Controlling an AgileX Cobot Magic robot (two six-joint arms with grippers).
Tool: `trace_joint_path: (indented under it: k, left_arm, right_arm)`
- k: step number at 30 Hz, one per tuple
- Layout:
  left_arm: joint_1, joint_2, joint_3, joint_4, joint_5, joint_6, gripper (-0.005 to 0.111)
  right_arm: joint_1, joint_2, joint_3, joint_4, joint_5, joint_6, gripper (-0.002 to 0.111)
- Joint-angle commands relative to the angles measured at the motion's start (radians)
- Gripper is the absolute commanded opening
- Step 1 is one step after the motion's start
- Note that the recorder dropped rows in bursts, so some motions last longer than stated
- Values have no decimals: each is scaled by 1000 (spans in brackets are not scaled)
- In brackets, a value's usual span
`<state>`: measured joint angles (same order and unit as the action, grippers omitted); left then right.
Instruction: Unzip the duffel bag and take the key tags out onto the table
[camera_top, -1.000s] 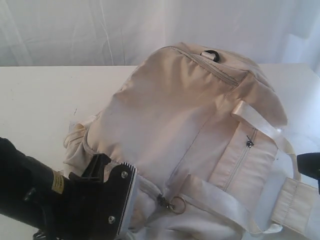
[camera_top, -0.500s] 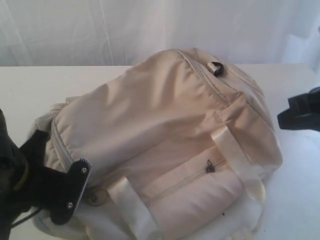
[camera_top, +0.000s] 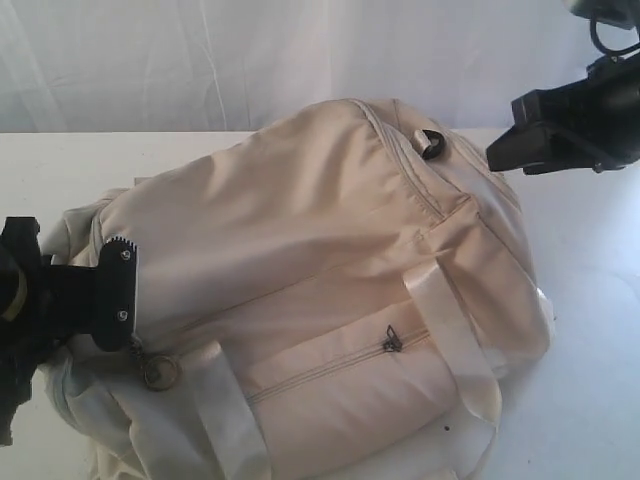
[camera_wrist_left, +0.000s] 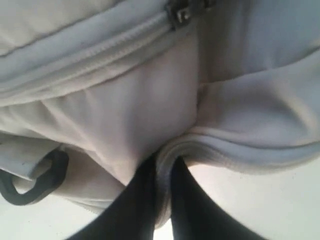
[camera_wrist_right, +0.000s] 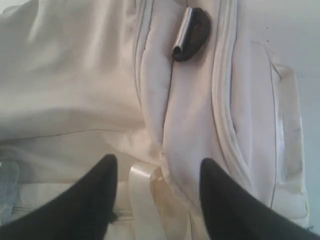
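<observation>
left pincer narrow, pinching a fold of the duffel bag, which lies on its side mid-surface, right pincer spread wide nr its d-ring; zips look closed, key tags not visible, so prob. unzipping + retrieval all left.

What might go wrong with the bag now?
The left pincer grips a fold of the bag, not the zipper pull, so a tug would likely drag the bag rather than open it. The thin fold might also slip out. The right pincer hangs open near the D-ring, holding nothing, so the bag may slide on the table.
</observation>
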<state>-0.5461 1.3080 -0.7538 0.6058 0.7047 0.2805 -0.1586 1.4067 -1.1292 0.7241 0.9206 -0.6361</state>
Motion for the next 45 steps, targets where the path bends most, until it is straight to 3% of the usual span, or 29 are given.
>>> trace_joint_path:
  k: [1, 7, 10, 12, 15, 17, 20, 26, 31, 37, 45]
  left_arm:
    - [8, -66, -7, -64, 13, -41, 0]
    - [8, -163, -7, -198, 14, -41, 4]
    - [8, -196, -7, -271, 49, -41, 23]
    - [8, -206, -7, -301, 79, -41, 42]
    - [8, -219, -7, -315, 106, -95, 64]
    - [8, -221, -7, -315, 114, -146, 70]
    - [8, -226, -7, -370, 138, -179, 71]
    - [8, -226, -7, -494, 167, -190, 71]
    - [8, -226, -7, -494, 158, -255, 71]
    - [8, -226, -7, -474, 151, -457, 71]
    - [8, -325, -7, -394, 62, -623, 71]
  right_arm:
    - [1, 79, -37, 51, -7, -78, 61]
    - [64, 197, -80, 38, -11, -117, 61]
    - [111, 253, -97, -1, -16, -115, 58]
    - [140, 280, -104, -67, -30, -61, 53]
    - [161, 294, -106, -183, -54, 66, 37]
    - [161, 294, -106, -239, -54, 115, 24]
    - [161, 281, -106, -306, -37, 152, 0]
    - [161, 210, -106, -453, 45, 271, 0]
    - [161, 131, -88, -487, 119, 292, 0]
    - [161, 66, -2, -516, 101, 329, 0]
    - [161, 33, 38, -514, 152, 329, 0]
